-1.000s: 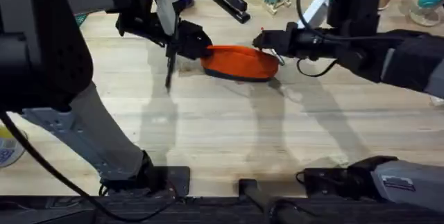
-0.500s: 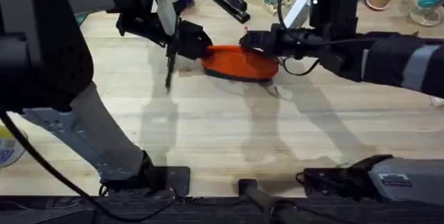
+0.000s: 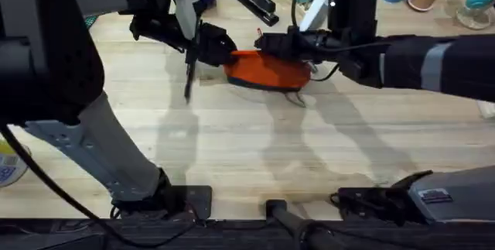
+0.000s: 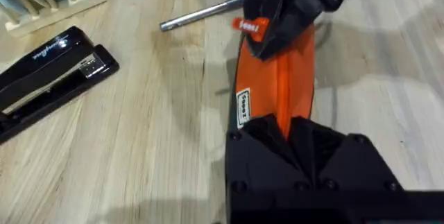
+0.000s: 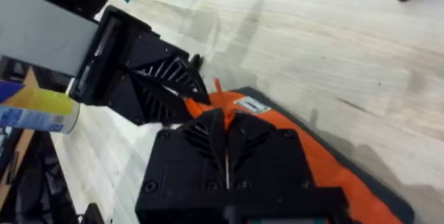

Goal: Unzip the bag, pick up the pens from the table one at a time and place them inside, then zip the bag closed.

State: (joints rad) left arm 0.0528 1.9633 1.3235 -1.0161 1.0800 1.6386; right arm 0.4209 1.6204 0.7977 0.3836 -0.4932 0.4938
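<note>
Left gripper (image 3: 224, 55) clamped at far centre, right gripper (image 3: 263, 45) reaching in from the right, pinched shut, the two close together, arms converging.

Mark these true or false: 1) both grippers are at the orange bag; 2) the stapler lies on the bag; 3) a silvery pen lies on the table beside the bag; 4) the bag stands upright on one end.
1) True: the left gripper holds one end of the bag, the right gripper is on its top.
2) False: the stapler lies on the table, apart.
3) True: silvery pen.
4) False: it lies flat.
</note>
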